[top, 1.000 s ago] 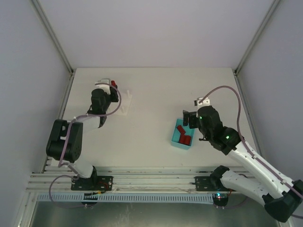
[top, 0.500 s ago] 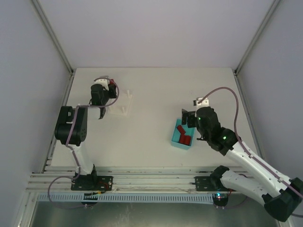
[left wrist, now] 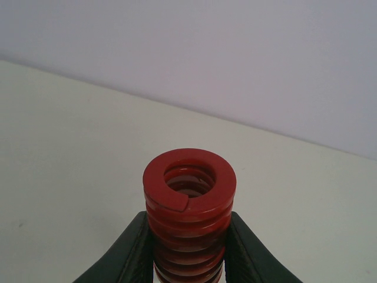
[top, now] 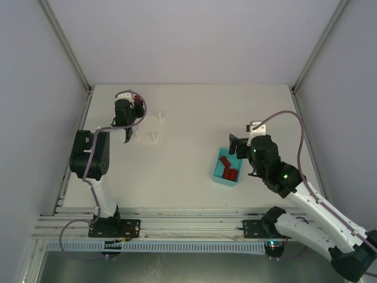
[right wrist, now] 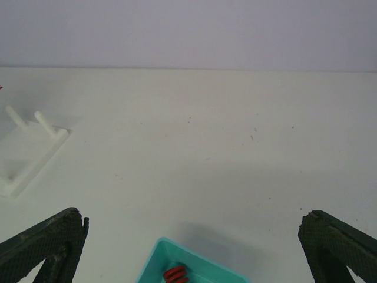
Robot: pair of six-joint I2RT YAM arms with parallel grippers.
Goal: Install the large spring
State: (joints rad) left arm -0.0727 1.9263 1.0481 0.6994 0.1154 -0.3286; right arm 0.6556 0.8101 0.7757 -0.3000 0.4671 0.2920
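Observation:
My left gripper (left wrist: 189,247) is shut on the large red spring (left wrist: 189,203), whose open end faces the camera; its black fingers (left wrist: 126,253) clamp both sides. In the top view the left gripper (top: 134,107) holds the spring (top: 138,99) at the far left, just left of the white peg stand (top: 148,128). My right gripper (top: 235,145) is open and empty, hovering above the teal bin (top: 218,176) of red springs (top: 228,168). The right wrist view shows the bin's far edge (right wrist: 177,265), one spring (right wrist: 175,275) and the peg stand (right wrist: 29,150) at the left.
White enclosure walls surround the table, with metal corner posts (top: 66,50) at the back. An aluminium rail (top: 188,225) runs along the near edge by the arm bases.
The left gripper has carried the spring further back, toward the far left corner, and turned. The right arm has hardly moved, still open over the bin.

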